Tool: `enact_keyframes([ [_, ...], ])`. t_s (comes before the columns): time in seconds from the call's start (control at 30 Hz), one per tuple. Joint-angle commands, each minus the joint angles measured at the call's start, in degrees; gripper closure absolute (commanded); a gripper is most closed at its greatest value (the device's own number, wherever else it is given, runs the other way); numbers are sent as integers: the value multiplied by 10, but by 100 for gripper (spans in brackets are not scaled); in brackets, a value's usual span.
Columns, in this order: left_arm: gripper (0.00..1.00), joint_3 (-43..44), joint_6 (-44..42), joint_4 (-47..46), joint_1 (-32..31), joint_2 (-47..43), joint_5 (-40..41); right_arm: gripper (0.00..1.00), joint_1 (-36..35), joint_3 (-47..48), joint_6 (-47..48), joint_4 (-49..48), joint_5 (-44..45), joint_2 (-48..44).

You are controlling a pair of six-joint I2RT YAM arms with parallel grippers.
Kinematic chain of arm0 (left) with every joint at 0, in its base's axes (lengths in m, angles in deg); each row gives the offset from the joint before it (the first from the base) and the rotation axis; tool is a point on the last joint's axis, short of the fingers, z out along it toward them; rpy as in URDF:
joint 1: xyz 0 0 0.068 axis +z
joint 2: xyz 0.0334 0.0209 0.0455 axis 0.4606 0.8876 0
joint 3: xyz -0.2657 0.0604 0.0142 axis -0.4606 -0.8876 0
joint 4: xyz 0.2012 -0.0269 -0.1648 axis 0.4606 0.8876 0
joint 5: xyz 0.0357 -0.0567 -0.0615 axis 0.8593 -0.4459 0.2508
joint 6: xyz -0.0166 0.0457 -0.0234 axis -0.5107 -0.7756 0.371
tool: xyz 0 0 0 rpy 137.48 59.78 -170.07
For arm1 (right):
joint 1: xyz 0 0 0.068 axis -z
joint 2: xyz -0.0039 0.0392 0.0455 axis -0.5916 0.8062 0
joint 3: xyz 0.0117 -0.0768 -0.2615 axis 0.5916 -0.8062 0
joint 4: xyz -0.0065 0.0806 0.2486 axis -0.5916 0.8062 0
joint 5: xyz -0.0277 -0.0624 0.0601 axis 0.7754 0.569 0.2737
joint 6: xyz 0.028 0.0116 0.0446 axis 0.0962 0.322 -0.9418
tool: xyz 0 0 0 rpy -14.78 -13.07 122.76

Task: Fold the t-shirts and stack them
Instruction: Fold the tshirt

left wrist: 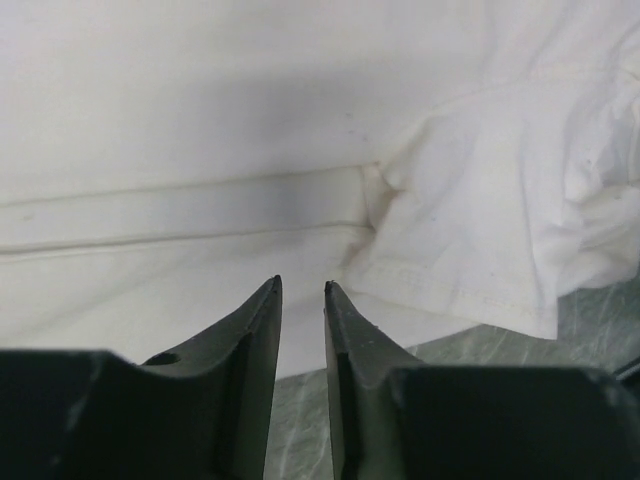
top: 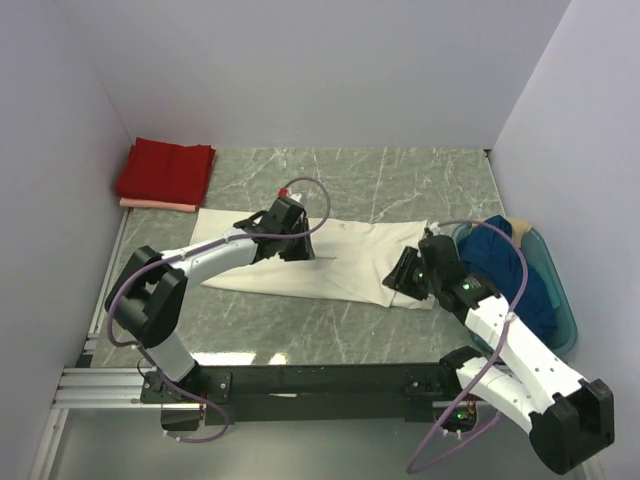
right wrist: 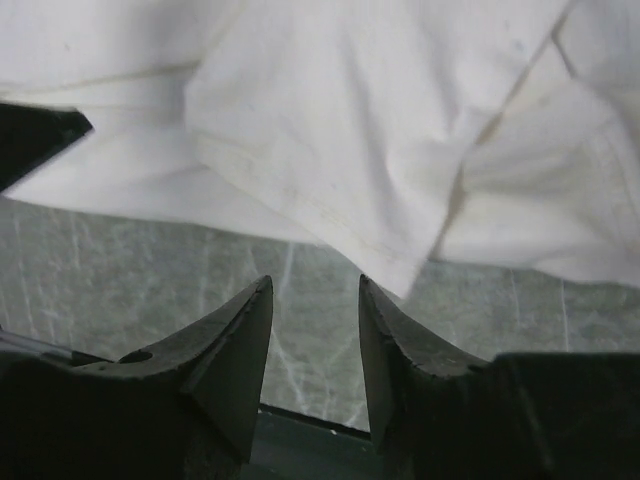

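Showing both arms at work on one garment. The left gripper [left wrist: 300, 286] sits low over the left half of the cream-white t-shirt [top: 345, 262]. Its jaws stand a narrow slit apart, with no cloth between them. The right gripper [right wrist: 315, 282] hovers just off the shirt's near right edge, over bare table [top: 400, 180], with its jaws parted wider and likewise empty.

The cream-white t-shirt lies spread lengthwise between the two grippers. It is mostly flat on the left and rumpled into overlapping flaps on the right. The wrist views show matte woven cotton, a stitched hem band and soft creases that hold no shape.

By judgement, the cloth is light, limp and not fragile. It will drape from any pinch point and drag rather than slide cleanly on the marbled surface. The best holds are probably the doubled hems and corners, where a pinch takes both layers. The loose flap edge directly ahead of the right gripper looks like the readiest one.

Right of the cream-white t-shirt, a dark blue t-shirt [top: 505, 262] is heaped unfolded in a teal basket [top: 566, 312] of smooth, rigid plastic. A scrap of pale cloth shows behind it.

Beyond the shirt's far left corner, well apart from it, a red t-shirt [top: 165, 168] lies folded into a neat rectangle on top of a pale pink t-shirt [top: 155, 205]. Only the thin near edge of the pink one shows.
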Motion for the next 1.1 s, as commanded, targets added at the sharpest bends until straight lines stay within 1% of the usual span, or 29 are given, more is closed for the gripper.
enact_keyframes([
  [0.0, 74, -36, 20, -2, 8, -30, 64, 53, -2, 53, 13, -36, 29, 48],
  [0.07, 76, -52, 26, 2, 8, -34, 84, 54, -3, 59, 14, -61, 23, 103],
  [0.1, 79, -57, 28, 3, 8, -36, 107, 54, -3, 65, 14, -78, 24, 140],
  [0.17, 79, -78, 33, -3, 8, -39, 124, 55, -3, 65, 11, -111, 20, 172],
  [0.3, 79, -104, 34, -12, 8, -39, 152, 55, -2, 58, 2, -147, 42, 246],
  [0.4, 79, -119, 33, -21, 8, -30, 156, 55, -2, 46, -3, -174, 50, 280],
  [0.43, 79, -126, 33, -23, 8, -28, 152, 55, -1, 45, -6, -179, 50, 304],
  [0.63, 79, -165, 44, -46, 0, -23, 143, 55, 6, 61, -6, -202, 49, 383],
  [0.8, 81, -191, 68, -47, -28, -37, 134, 55, 38, 116, 15, -187, 47, 441],
  [0.93, 81, -225, 132, -66, -57, -54, 108, 55, 57, 183, 43, -156, 50, 484],
  [0.97, 80, -230, 147, -77, -73, -60, 104, 55, 58, 198, 47, -140, 50, 493],
  [1.07, 79, -247, 204, -118, -107, -64, 82, 55, 59, 286, 66, -109, 50, 533],
])
